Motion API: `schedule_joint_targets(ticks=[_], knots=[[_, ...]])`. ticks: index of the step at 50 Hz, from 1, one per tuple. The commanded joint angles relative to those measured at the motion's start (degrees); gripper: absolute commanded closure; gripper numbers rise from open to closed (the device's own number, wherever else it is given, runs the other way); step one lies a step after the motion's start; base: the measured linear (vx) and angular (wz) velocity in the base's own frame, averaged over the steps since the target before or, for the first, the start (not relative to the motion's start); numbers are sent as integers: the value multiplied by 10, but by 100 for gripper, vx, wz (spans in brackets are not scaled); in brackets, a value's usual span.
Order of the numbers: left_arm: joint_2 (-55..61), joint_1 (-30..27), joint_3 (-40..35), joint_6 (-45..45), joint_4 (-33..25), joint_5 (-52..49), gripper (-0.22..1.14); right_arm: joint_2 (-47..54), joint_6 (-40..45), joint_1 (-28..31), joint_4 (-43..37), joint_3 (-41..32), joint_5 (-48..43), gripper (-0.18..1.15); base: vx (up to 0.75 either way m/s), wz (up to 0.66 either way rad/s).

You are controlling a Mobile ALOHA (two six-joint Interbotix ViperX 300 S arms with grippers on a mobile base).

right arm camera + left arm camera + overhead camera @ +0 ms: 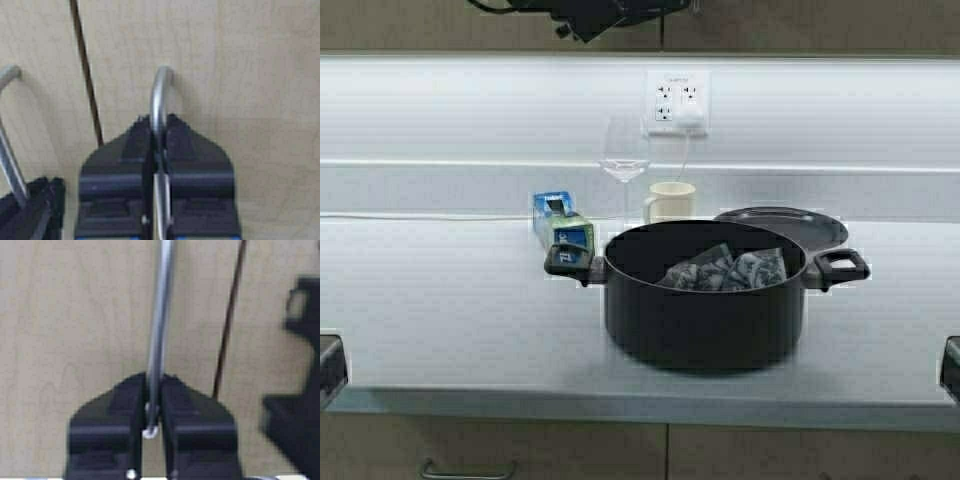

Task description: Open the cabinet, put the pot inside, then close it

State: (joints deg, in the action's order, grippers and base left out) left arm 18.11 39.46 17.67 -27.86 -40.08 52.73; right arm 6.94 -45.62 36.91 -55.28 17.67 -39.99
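Observation:
The black pot [705, 300] stands on the counter in the middle of the high view, with crumpled packets inside. The cabinet [820, 25] shows only as a tan strip at the top, where a dark arm part [595, 15] reaches up. In the left wrist view my left gripper [154, 385] is shut on the left door's metal bar handle [159, 330]. In the right wrist view my right gripper [159, 125] is shut on the right door's handle [159, 92], near its curved end. A thin dark seam [87, 75] runs between the two doors, which lie flush.
A flat dark disc [790, 225] lies behind the pot. A mug [670, 200], a wine glass [625, 150] and a blue box [560, 225] stand near the wall with an outlet [677, 100]. The counter's front edge [470, 400] tops the base cabinets.

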Motion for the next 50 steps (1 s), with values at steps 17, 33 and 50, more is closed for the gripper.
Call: schedule_joint_targets(ticks=[17, 33, 50], knots=[[-125, 1, 79, -51, 12, -46, 89, -120, -4, -8, -2, 74, 83, 90, -2, 0], [-226, -11, 146, -68, 12, -152, 89, -206, -25, -23, -2, 142, 194, 90, -1, -1], [-311, -50, 212, -83, 12, -223, 89, -282, -26, -81, 2, 201, 287, 90, -4, 0]])
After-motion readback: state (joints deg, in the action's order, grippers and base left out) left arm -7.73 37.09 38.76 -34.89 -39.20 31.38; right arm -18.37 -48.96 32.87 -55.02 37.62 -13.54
